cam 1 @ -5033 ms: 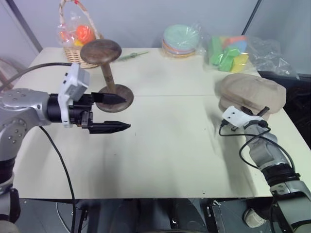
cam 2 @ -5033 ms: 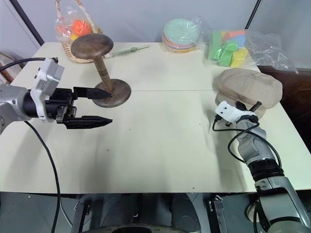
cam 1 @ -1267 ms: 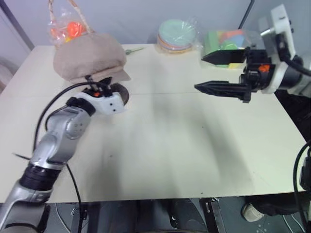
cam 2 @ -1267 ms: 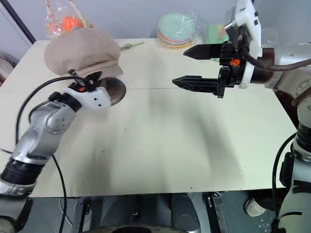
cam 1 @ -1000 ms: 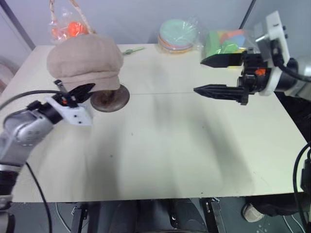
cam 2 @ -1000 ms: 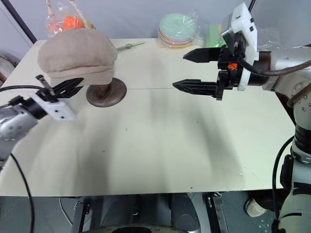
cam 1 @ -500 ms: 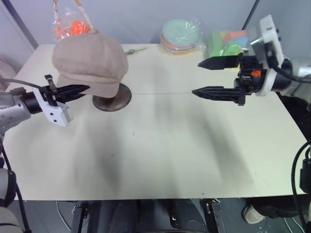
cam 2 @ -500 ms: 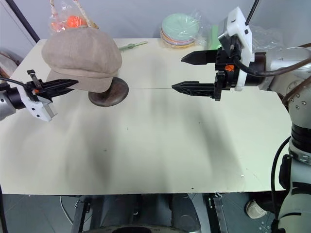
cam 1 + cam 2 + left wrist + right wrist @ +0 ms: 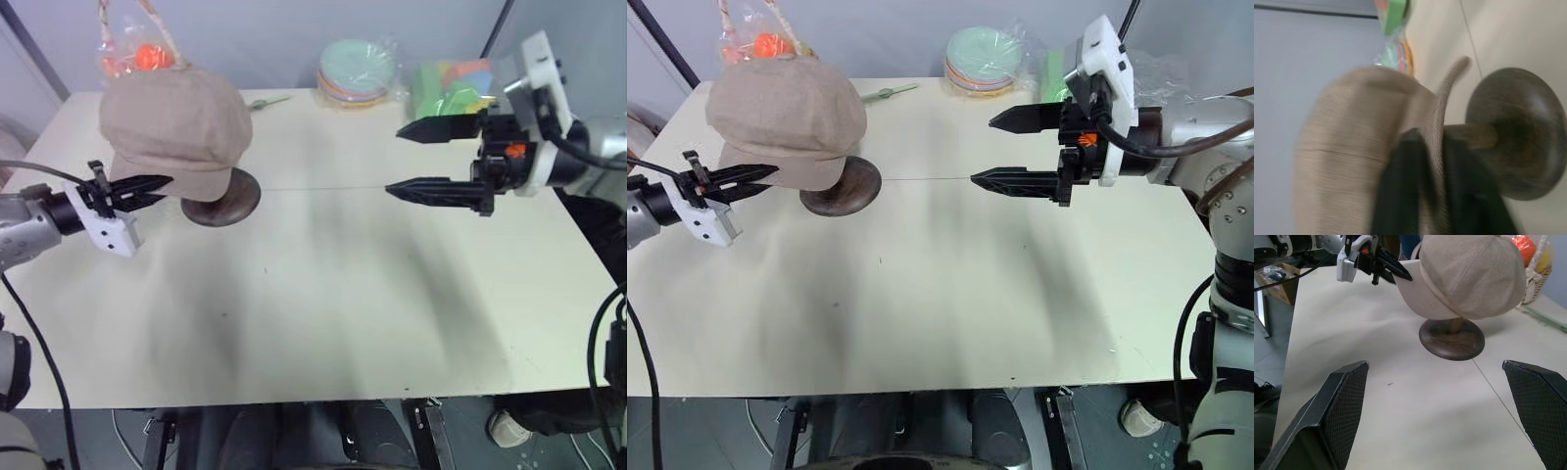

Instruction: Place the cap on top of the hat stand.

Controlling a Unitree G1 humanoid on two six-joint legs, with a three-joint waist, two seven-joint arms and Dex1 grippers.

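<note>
The left end effector straddles, slightly parted, the cap's brim; right end effector gapes; no readable writing.

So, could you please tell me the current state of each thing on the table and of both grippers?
cap: resting on top of the hat stand, covering its top, brim between the left gripper's fingers.
hat stand: upright, base on the table.
left gripper: at the cap's brim, fingers slightly apart.
right gripper: open, empty, above the table.
stacked plates: wrapped in plastic.
</note>
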